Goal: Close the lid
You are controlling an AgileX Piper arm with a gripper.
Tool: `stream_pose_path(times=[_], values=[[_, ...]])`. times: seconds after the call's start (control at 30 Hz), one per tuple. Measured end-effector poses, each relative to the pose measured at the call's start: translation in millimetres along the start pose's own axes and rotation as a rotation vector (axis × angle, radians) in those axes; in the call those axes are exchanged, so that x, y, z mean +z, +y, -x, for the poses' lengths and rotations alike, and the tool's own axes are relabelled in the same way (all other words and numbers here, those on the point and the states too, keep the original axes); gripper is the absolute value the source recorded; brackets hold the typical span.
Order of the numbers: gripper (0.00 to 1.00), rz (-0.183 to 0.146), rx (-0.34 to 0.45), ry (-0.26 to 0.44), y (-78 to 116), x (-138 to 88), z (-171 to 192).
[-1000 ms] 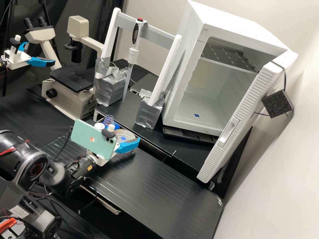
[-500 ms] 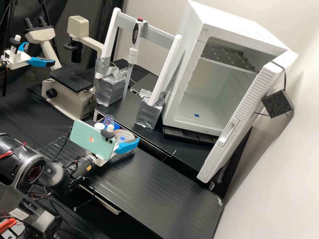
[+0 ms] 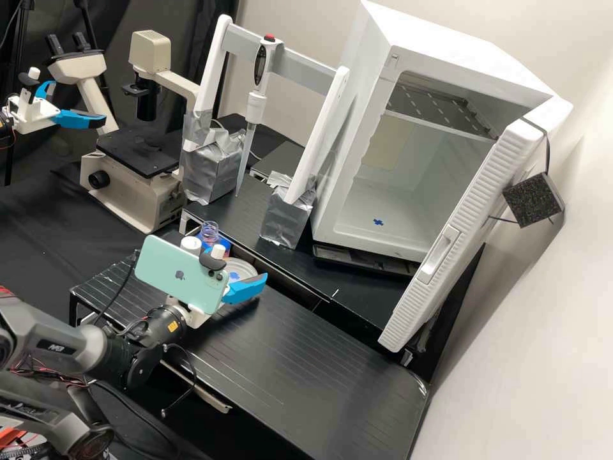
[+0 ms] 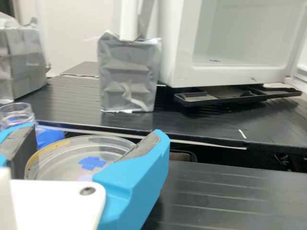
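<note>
Tool [image 3: 246, 289] is clamped on the clear round lid [image 4: 69, 165] w/ blue mark, fingers on opp. sides; lid's at/over the lower black surface [image 3: 319, 364], & can't tell if it's fully seated. In high view, from lid: clear bottle [image 3: 210, 230] near at 11 o'clock, white cap [image 3: 191, 243] at 10, pipette [image 3: 256, 105] well apart at 12, open incubator [image 3: 373, 235] at 2, phone [image 3: 179, 275] just beside at 9.
</note>
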Motion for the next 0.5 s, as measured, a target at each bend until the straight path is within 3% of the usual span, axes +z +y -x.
stream_pose_path(times=[0.13,0.5], values=[[1.00,0.018,-0.013,0.003,-0.5,0.4,0.4],[1.00,0.016,-0.020,0.000,-2.0,3.0,-2.1]])
